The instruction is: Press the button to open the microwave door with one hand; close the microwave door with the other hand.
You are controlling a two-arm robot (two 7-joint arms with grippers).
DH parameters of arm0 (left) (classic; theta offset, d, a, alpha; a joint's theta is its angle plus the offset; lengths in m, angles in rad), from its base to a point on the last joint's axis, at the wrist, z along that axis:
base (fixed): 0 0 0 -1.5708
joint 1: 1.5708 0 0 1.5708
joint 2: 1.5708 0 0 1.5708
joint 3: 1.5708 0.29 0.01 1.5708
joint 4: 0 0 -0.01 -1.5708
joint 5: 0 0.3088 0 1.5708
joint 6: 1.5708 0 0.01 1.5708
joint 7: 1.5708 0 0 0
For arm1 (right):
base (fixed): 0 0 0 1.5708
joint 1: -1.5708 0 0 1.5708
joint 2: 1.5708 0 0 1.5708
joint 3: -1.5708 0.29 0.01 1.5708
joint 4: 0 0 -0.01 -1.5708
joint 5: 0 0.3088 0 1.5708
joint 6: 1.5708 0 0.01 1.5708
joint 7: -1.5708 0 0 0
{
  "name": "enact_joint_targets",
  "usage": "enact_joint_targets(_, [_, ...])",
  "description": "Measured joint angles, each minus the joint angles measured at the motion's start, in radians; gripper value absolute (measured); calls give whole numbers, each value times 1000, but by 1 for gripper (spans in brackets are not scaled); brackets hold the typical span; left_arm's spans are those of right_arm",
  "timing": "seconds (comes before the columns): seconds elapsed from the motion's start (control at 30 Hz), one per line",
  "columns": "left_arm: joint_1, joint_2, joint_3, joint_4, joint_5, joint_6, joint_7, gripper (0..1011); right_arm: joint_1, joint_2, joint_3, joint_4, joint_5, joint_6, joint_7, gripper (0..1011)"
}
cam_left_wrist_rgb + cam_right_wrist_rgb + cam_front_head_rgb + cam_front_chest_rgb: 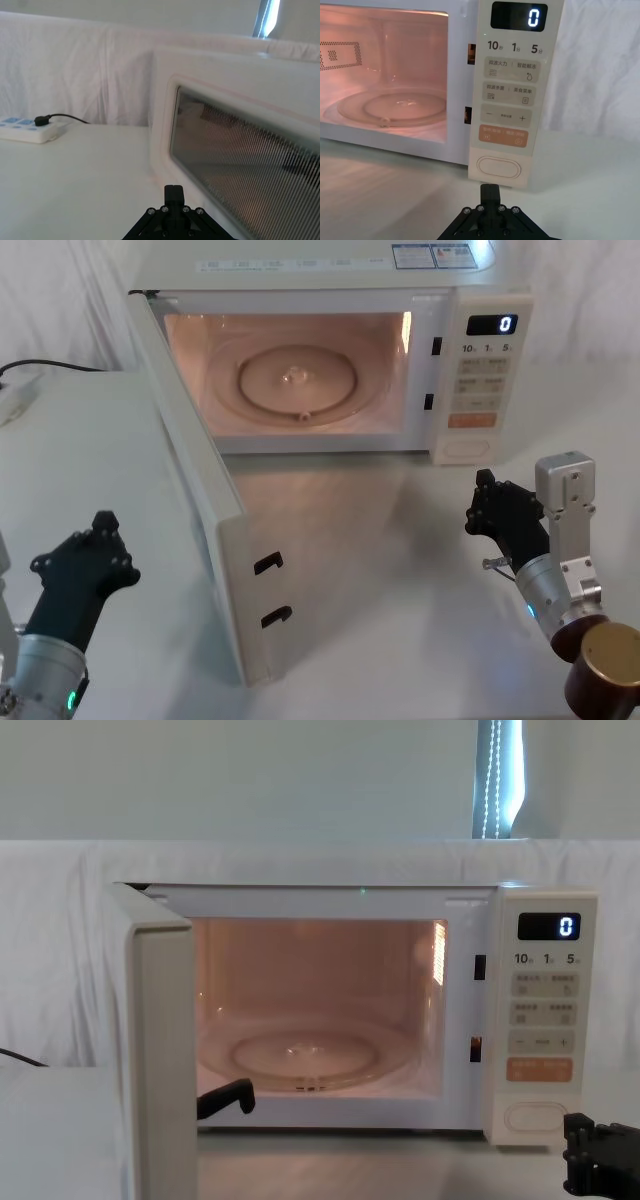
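The cream microwave (300,275) stands at the back of the table, its cavity lit and its display reading 0. The microwave door (200,510) is swung wide open toward me on its left hinge, with two black latch hooks on its free edge. In the left wrist view its windowed outer face (240,150) lies close ahead. My left gripper (95,550) hovers shut, low and left of the door's outer side. My right gripper (495,505) hangs shut a short way in front of the oval button (466,448), apart from it. That button (498,167) sits at the panel's foot.
A glass turntable (295,380) lies inside the cavity. A white power strip (27,129) with a black cable (50,367) rests at the far left of the table. White cloth hangs behind. An orange button (471,421) sits above the oval one.
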Motion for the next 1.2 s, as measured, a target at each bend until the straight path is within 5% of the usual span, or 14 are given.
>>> enact_joint_targets(0.6, [-40, -30, -17, -108, -49, 47, -58, 0, 0, 0, 0, 0, 0, 0, 0, 0])
enact_joint_targets(1.2, [-170, 43, 39, -69, -74, 126, -123, 0, 0, 0, 0, 0, 0, 0, 0, 0])
